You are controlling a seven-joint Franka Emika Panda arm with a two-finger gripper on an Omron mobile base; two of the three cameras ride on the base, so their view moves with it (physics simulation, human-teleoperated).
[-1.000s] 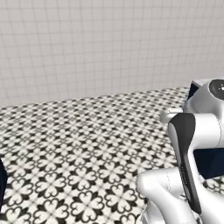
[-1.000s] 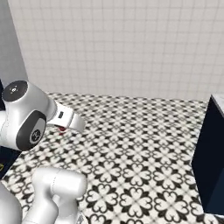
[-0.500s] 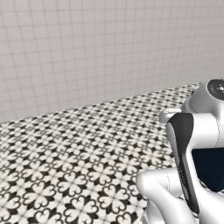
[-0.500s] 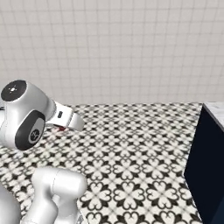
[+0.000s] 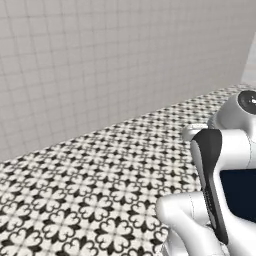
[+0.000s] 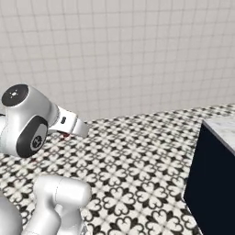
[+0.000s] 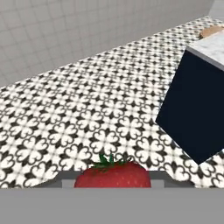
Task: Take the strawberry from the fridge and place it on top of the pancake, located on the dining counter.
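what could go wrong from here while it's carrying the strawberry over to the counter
1. The strawberry sits between the end effector's tips over patterned floor; a jolt while driving might shake it loose.
2. The counter has a sharp navy corner near the path; the arm might clip it.
3. The pancake isn't in view yet, so placement may go off centre.

the strawberry's (image 7: 113,174) lower half is cut off at the hand view's bottom; the counter (image 7: 194,103) runs past the right edge.
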